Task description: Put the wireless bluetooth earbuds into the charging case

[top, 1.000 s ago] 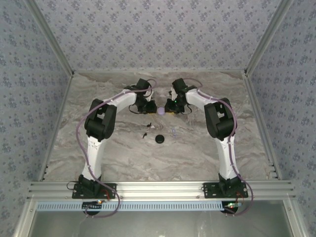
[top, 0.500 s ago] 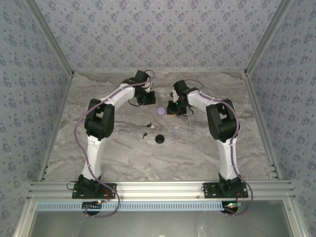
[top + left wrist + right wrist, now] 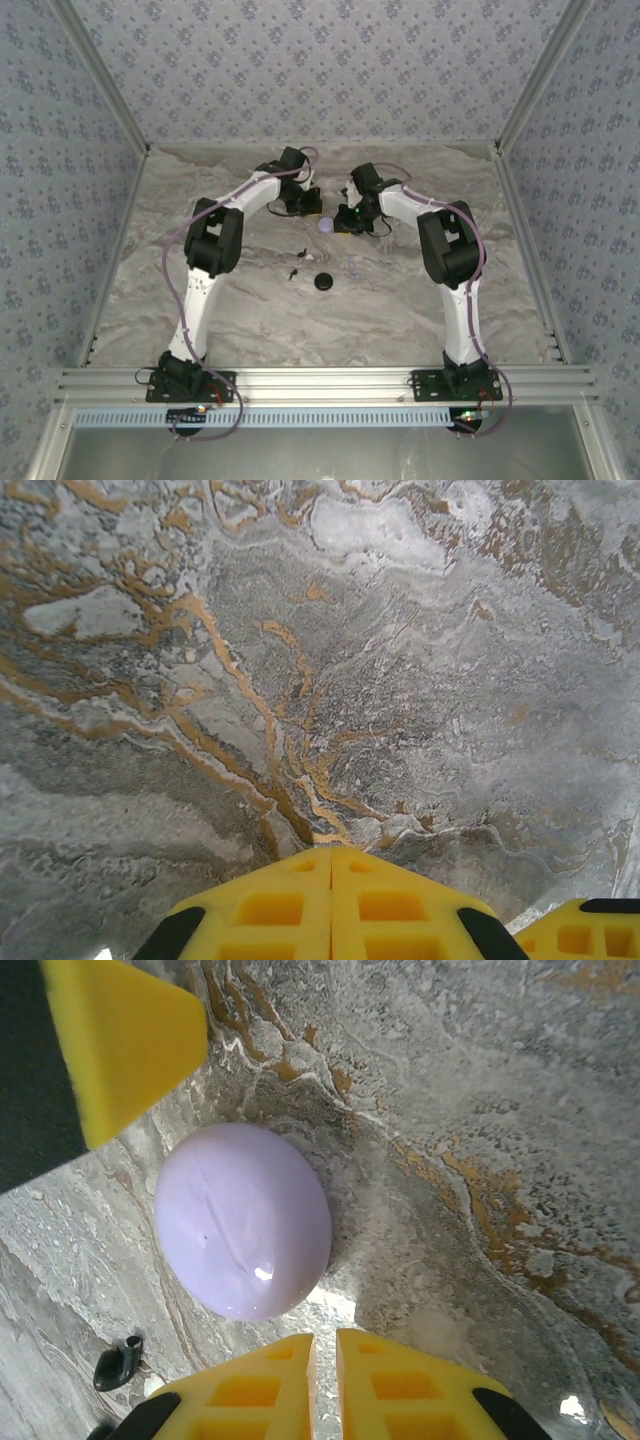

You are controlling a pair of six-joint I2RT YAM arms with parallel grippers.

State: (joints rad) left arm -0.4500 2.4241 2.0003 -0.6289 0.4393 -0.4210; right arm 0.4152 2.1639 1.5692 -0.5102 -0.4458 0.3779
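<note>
- Marble tabletop point(image 3: 215, 336) — the charging case point(image 3: 323, 282) lies mid-table, with the earbuds point(image 3: 293, 271) just far-left of it, all unmoved.
- Left gripper point(image 3: 331, 852): fingers pressed together, empty — its arm has swung right.
- Right gripper point(image 3: 325, 1340): closed, empty, right side of the lilac disc point(image 3: 243, 1220).

Grey marbled tabletop point(image 3: 250, 320) enclosed by pale floral-papered walls point(image 3: 320, 70)
</note>
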